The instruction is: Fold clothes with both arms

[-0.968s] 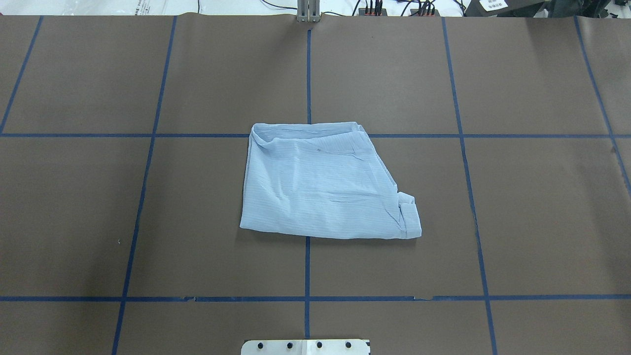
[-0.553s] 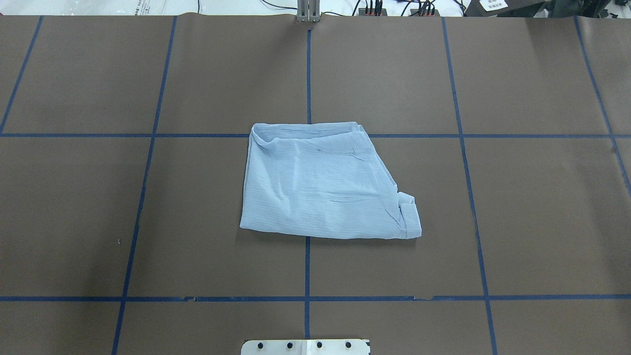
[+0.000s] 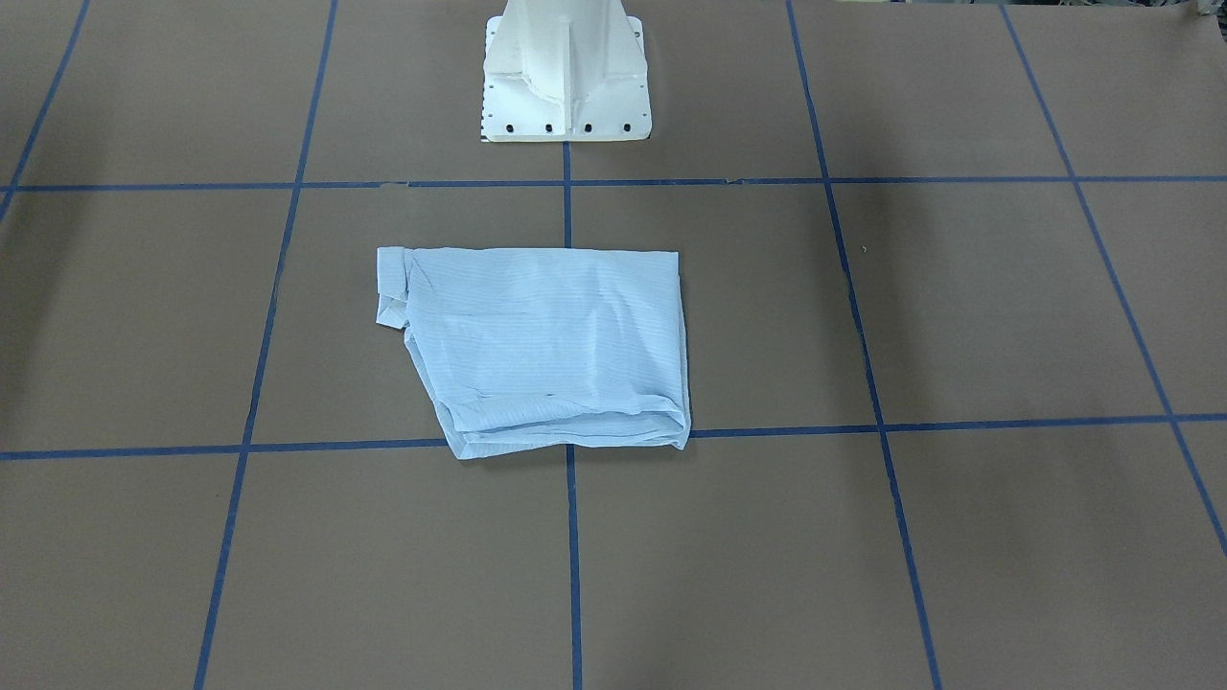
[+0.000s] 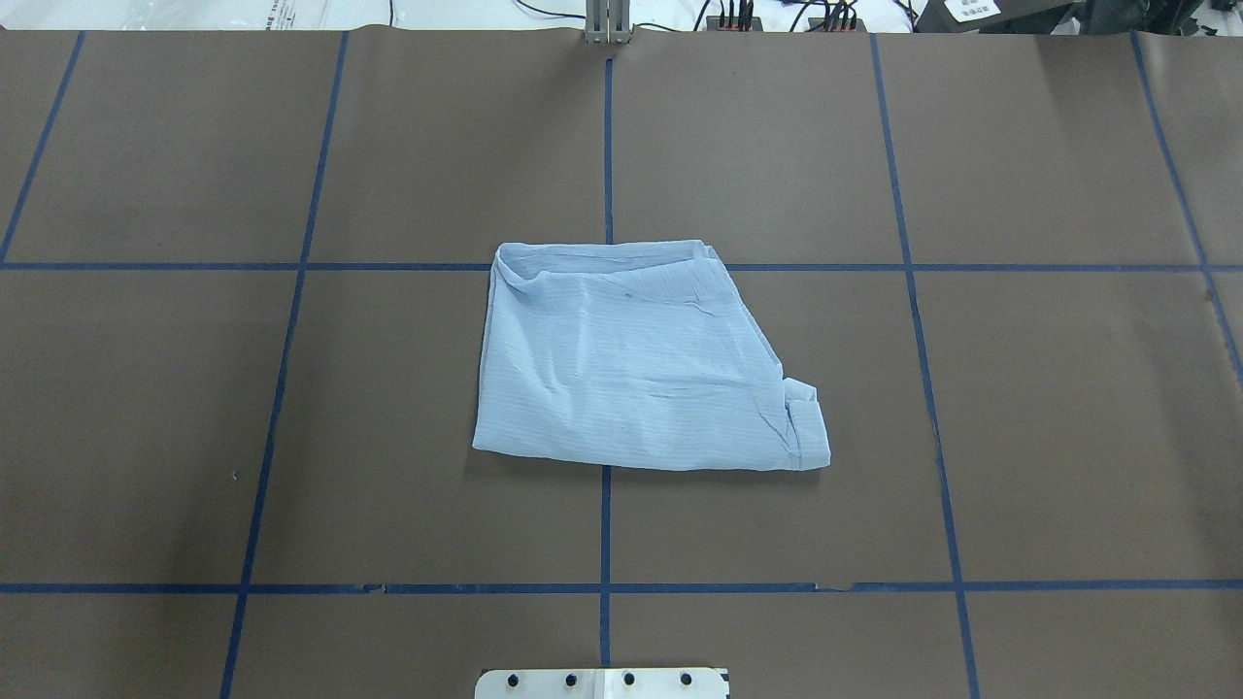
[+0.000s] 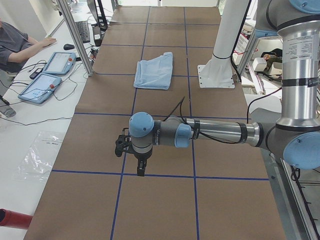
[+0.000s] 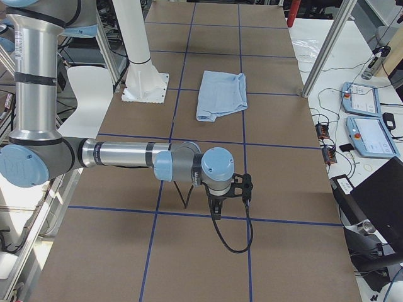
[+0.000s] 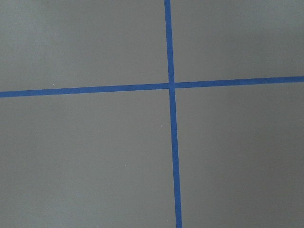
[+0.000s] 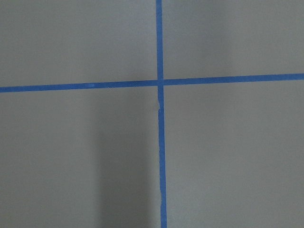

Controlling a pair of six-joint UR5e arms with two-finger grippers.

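Although both arms are in sight only from the table's ends, the shirt (image 4: 631,364) shows plainly from above: it lies folded into a compact, slightly skewed rectangle near the middle of the table (image 4: 1068,388), flat on the brown cover, nothing touching it. It sits across the centre tape line (image 4: 606,524), its far edge along a cross line, and a small folded flap (image 4: 806,427) sticks out at its near corner on the robot's right. The white pedestal (image 3: 566,77) stands just behind it on the robot's side. The left arm (image 5: 215,132) reaches out low over one end of the table, the left gripper (image 5: 141,171) pointing down over a tape crossing, well apart from the shirt. The right arm (image 6: 126,154) does likewise at the other end with the right gripper (image 6: 216,212). How wide either pair of jaws stands I cannot tell; each wrist camera shows only bare cover and crossing tape.
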